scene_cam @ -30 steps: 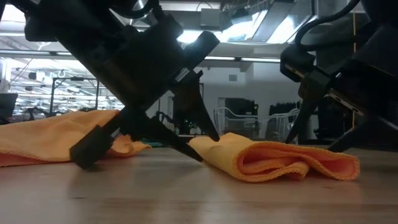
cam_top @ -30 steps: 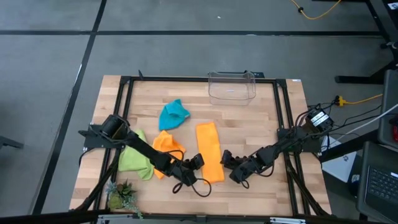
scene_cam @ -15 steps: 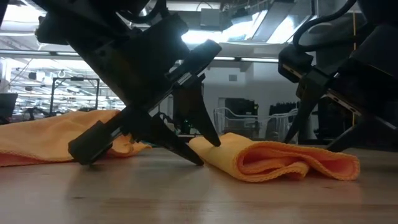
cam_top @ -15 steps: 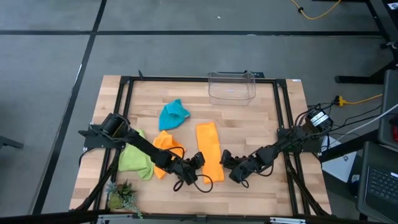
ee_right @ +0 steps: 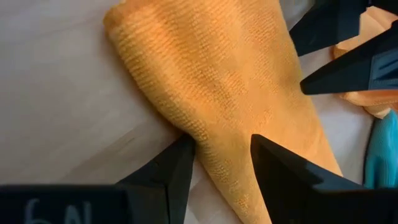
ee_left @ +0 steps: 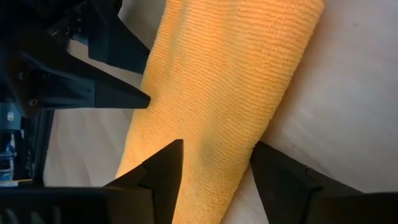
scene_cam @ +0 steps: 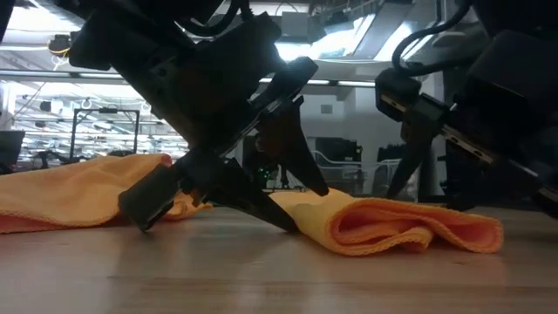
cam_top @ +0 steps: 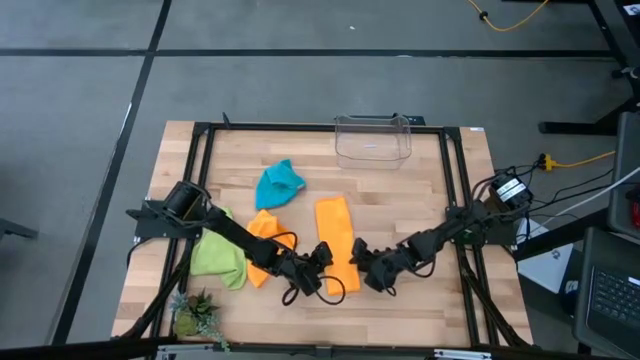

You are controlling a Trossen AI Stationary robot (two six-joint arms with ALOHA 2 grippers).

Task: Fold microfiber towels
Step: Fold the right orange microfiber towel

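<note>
Both end effectors straddle folded orange towel (cam_top: 336, 245) (nubby microfiber strip), fingers parted.

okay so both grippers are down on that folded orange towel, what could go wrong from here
The left gripper and right gripper straddle the same near end of the long folded orange microfiber towel, fingers close together: they could collide. Uneven pulls might undo the fold. The crumpled orange towel beside the left arm could get dragged.

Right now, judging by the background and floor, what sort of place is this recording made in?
Probably a robotics lab or workshop: a wooden table framed in black metal on a grey concrete floor, a yellow cable trailing beside it, and racks of equipment under ceiling lights behind.
</note>
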